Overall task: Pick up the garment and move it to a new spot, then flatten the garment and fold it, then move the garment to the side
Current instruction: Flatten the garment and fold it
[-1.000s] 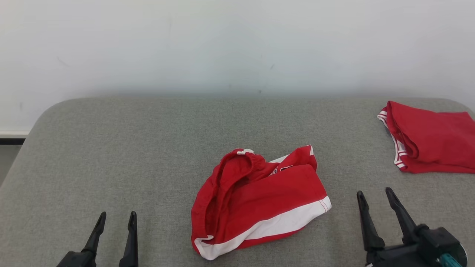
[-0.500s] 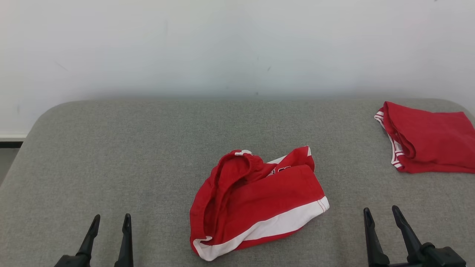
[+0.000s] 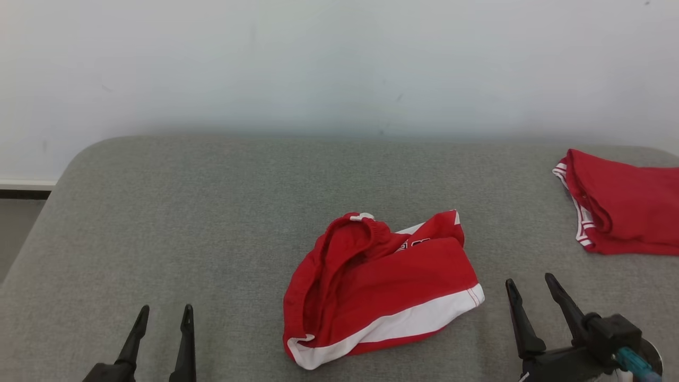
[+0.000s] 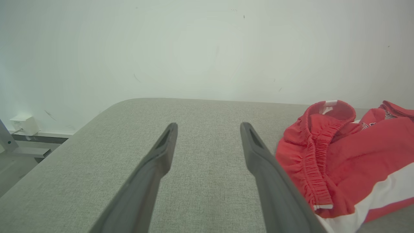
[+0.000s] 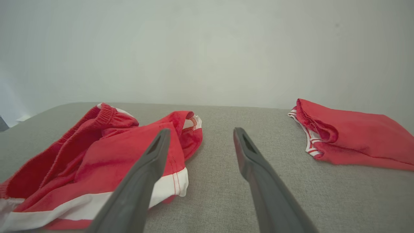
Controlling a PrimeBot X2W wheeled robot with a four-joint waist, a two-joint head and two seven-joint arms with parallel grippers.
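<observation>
Near the middle of the grey padded table (image 3: pixel 212 212), toward its near edge, the crumpled red garment (image 3: pixel 379 289) is seen lying ungripped, so pick-up, flattening, folding and the move aside are all judged undone. The left gripper (image 3: pixel 165 309) is held spread and empty toward the near-left corner, well apart from it, while the right gripper (image 3: pixel 529 280), likewise spread and empty, is placed just beside its white-banded hem.
</observation>
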